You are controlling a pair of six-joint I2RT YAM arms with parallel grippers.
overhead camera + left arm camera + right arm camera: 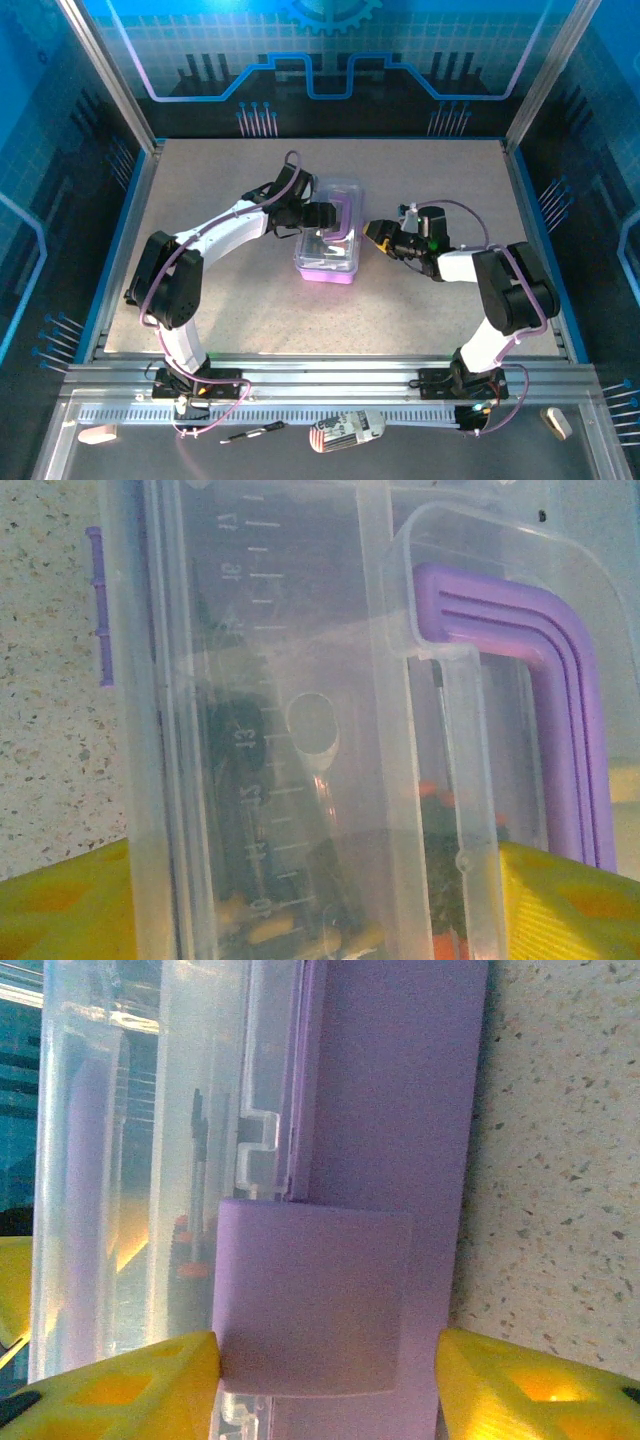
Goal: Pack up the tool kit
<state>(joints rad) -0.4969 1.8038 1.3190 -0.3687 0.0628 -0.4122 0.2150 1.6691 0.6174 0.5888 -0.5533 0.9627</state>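
While the clear-lidded purple plastic tool kit box (328, 240) lies on the desk (420, 320) crosswise to your right gripper (374, 236), spread astride its right-side purple latch (315, 1300), left gripper (330, 215) is spread over its lid (260, 680).

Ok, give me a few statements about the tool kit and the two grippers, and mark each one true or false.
1. The left gripper and the right gripper are both close to the tool kit on the table. True.
2. The kit's handle is orange. False: it is purple.
3. The right gripper's fingers stand either side of a purple latch. True.
4. The kit's lid is solid black. False: it is clear, with scale markings on it.
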